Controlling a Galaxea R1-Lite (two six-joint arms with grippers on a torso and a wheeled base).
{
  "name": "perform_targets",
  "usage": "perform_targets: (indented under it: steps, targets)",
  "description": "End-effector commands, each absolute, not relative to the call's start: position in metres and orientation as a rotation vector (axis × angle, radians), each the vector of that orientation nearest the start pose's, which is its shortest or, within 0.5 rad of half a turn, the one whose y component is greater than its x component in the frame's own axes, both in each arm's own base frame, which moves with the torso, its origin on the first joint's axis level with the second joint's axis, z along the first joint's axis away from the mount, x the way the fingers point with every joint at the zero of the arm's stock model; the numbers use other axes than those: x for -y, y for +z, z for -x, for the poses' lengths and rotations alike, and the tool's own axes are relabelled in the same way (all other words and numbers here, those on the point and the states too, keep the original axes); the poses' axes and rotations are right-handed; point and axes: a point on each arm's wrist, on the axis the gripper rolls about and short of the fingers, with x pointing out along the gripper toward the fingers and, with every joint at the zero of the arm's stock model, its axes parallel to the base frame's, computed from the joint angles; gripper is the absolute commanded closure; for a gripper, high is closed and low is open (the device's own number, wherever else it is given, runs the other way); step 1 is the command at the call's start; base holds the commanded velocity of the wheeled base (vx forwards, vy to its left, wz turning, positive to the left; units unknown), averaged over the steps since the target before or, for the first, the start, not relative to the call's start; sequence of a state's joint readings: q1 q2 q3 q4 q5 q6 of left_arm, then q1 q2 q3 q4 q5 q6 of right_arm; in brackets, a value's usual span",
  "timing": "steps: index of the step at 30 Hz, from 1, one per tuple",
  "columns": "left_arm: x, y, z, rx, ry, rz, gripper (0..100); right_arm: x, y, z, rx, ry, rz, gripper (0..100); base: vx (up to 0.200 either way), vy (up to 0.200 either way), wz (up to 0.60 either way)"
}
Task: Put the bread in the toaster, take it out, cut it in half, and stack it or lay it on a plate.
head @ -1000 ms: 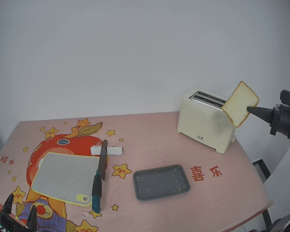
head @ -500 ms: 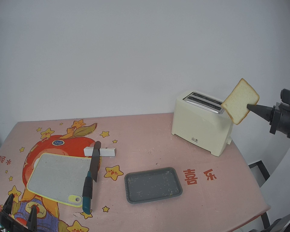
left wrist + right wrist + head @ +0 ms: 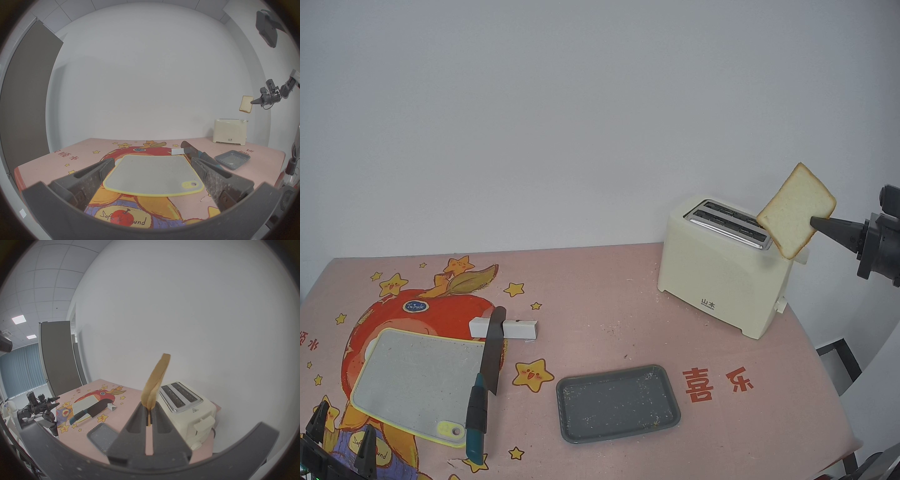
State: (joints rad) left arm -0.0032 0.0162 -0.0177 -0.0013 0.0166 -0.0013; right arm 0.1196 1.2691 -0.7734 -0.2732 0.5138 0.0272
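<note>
A slice of white bread (image 3: 797,210) hangs tilted in the air, just above the right end of the cream toaster (image 3: 725,275) with its two empty slots. My right gripper (image 3: 815,222) is shut on the bread's right edge; in the right wrist view the gripper (image 3: 149,410) pinches the bread (image 3: 155,380) edge-on beside the toaster (image 3: 184,412). A grey plate (image 3: 617,403) lies mid-table. My left gripper (image 3: 340,431) stands open and holds nothing at the table's front left, near the cutting board (image 3: 415,381).
A knife (image 3: 484,381) with a dark handle lies along the board's right edge, its blade resting on a small white block (image 3: 503,328). The toaster stands close to the table's right edge and the back wall. Crumbs dot the plate.
The head view has shifted, so the table things sit lower in the picture. The bread stays in my right gripper, at about the same height over the toaster. The left gripper is unchanged.
</note>
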Motion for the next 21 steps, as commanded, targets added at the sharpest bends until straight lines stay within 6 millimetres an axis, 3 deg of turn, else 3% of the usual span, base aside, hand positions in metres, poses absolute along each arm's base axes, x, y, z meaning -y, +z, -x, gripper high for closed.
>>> perform_targets:
  steps: [1,10,15,21]
  targets:
    - [-0.0004,0.0756,0.0228,0.002,0.015,0.002,0,-0.0346,0.2475,-0.1951,-0.232,0.626,-0.071,100,0.0,0.0,0.0]
    - [-0.0004,0.0756,0.0228,0.002,0.015,0.002,0,-0.0346,0.2475,-0.1951,-0.232,0.626,-0.071,100,0.0,0.0,0.0]
    - [-0.0004,0.0756,0.0228,0.002,0.015,0.003,0,-0.0346,0.2475,-0.1951,-0.232,0.626,-0.071,100,-0.2,0.0,0.0]
    - [-0.0004,0.0756,0.0228,0.002,0.014,0.003,0,-0.0346,0.2475,-0.1951,-0.232,0.626,-0.071,100,0.0,0.0,0.0]
